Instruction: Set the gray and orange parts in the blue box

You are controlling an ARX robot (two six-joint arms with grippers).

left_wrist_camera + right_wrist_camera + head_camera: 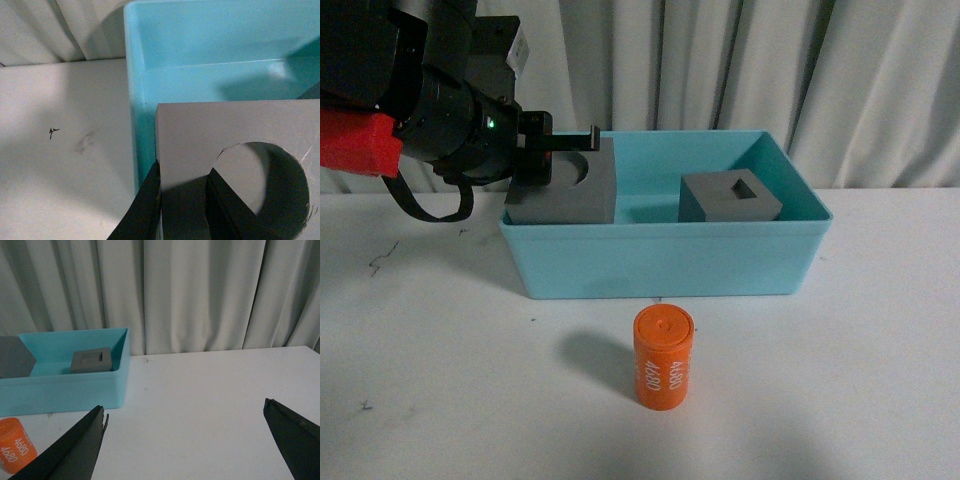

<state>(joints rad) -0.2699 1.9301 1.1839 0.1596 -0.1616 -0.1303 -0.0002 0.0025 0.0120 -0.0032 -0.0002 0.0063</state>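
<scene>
At the left end of the blue box, gray cube with round recess clamped by the left gripper, square-holed gray cube resting inside at the right, orange cylinder upright on the white table before the box, right gripper spread wide
</scene>
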